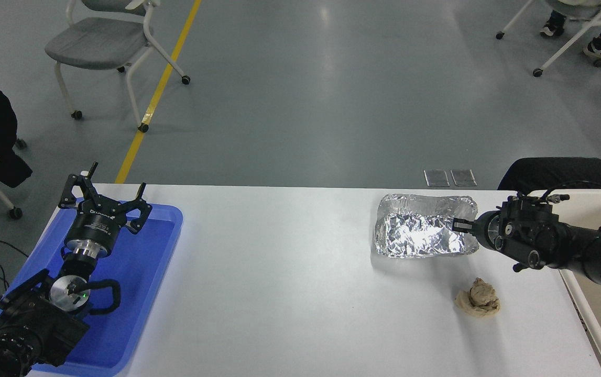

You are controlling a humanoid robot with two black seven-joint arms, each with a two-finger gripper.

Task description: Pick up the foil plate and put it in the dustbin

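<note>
In the head view, the crinkled silver aluminium-foil plate [422, 233] is held above the white table [290, 293] at about two o'clock, its right wall pinched between the closed fingers of the right gripper [458, 225]. The cream plastic dustbin [588, 314] lies at three o'clock. The thin foil could tear or slip from so narrow a pinch. The left gripper [102, 196], fingers spread, is parked over the flat blue plastic tray [138, 293] at eight o'clock.

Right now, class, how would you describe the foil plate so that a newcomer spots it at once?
Look to the white table, far right corner, near the cream dustbin. There the right gripper holds the foil plate by its edge. It is shiny, wrinkled silver, unlike the dull tan lump nearer the camera.
</note>
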